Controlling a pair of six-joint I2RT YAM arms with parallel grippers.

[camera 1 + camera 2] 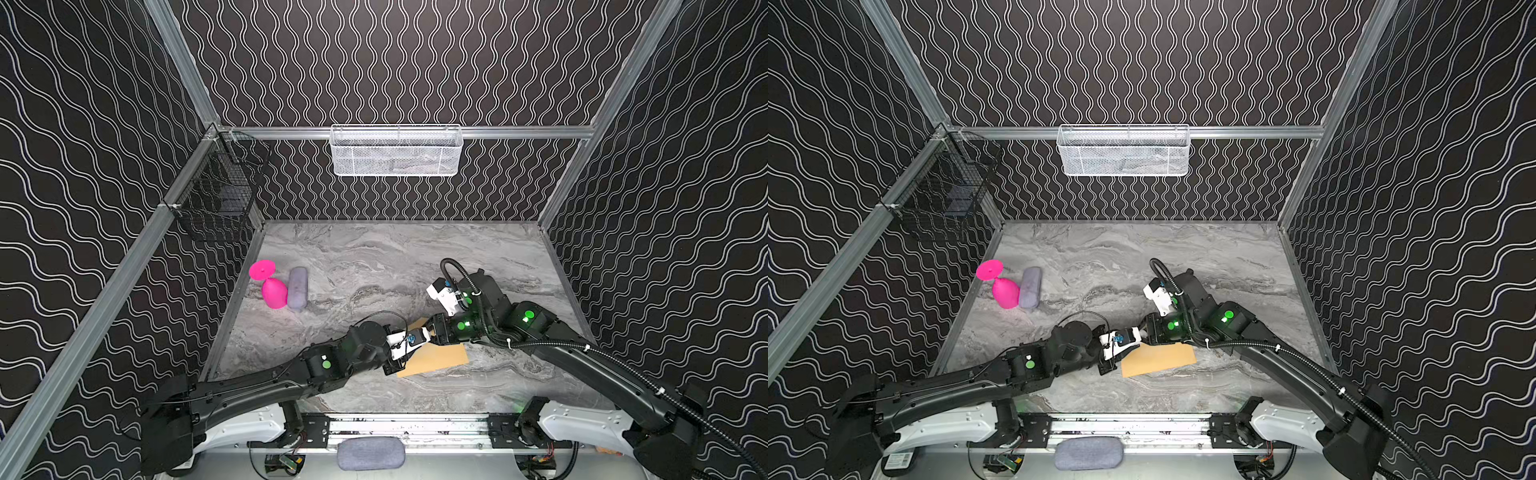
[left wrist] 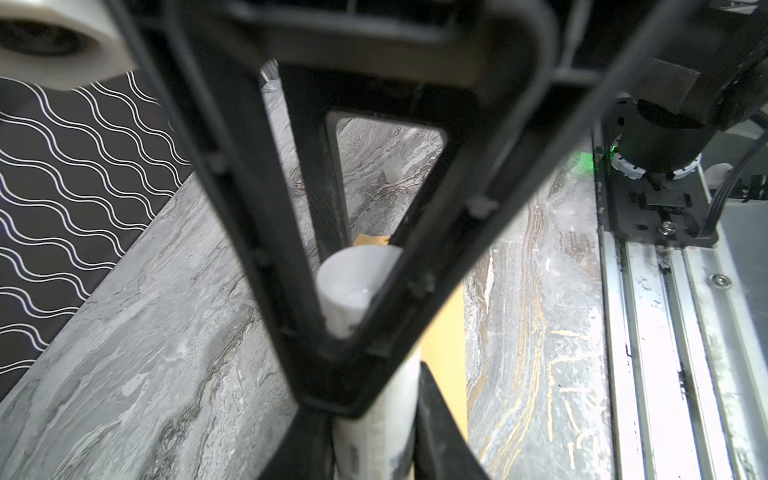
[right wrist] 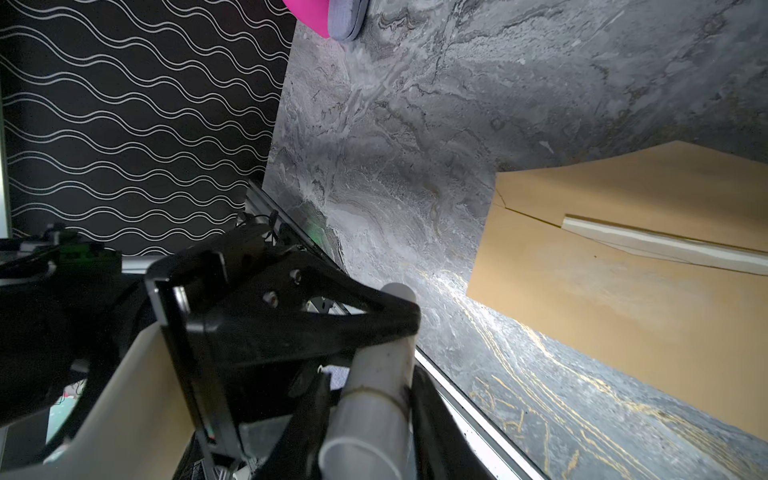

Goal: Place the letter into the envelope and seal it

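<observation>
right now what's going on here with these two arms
Two robot arms are working above a brown envelope lying on the marble table. The left pincer is above the envelope's left end and the right pincer above its far edge; neither grips it, and the left one holds a white tube. In the right wrist view a pale strip, probably the letter, shows at the opening, and the flap looks not yet sealed.
</observation>
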